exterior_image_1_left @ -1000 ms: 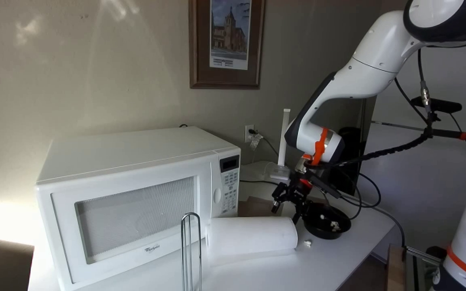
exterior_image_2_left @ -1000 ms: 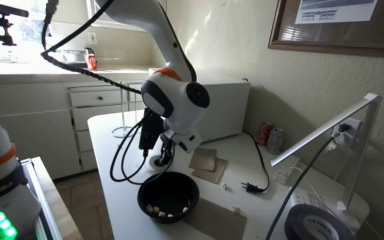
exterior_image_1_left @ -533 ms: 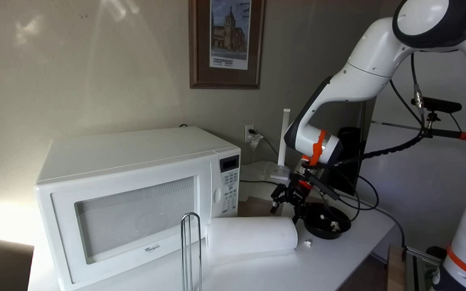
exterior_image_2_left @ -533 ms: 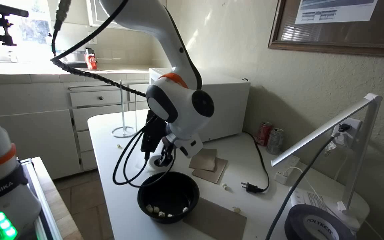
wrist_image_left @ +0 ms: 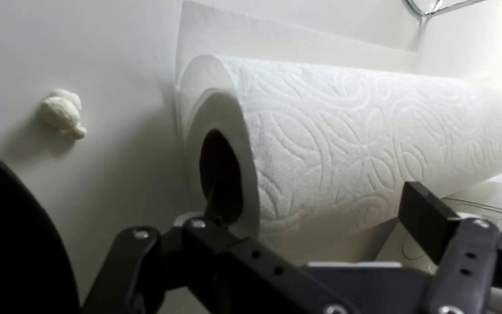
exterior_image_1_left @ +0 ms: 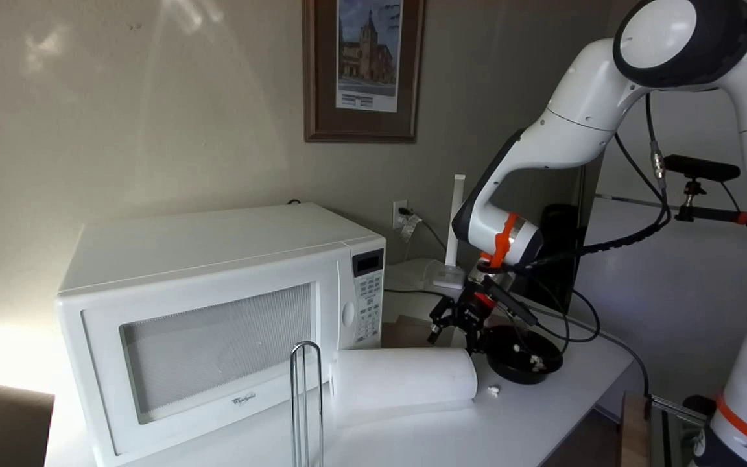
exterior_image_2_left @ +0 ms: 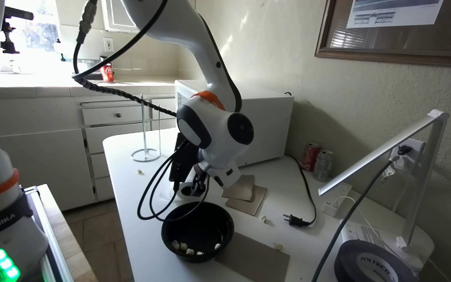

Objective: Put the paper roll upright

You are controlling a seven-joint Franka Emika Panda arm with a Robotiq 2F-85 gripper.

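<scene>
On the white tabletop (exterior_image_1_left: 425,441) a white cylindrical paper roll (wrist_image_left: 355,117) lies sideways; the black end effector (wrist_image_left: 315,198) gapes, one finger (wrist_image_left: 209,235) at the core (wrist_image_left: 219,161), I'd guess for uprighting.

The paper roll (wrist_image_left: 342,135) looks matt and embossed (raised swirls), the wire stand (exterior_image_1_left: 294,402) glossy metal.

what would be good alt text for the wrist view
A thick white cylindrical paper roll lies on its side on a smooth white table. The open black gripper has one jaw at the roll's dark core hole and the other beside the roll, contact unclear. At left are an off-white popcorn piece and part of a round black bowl.
</scene>
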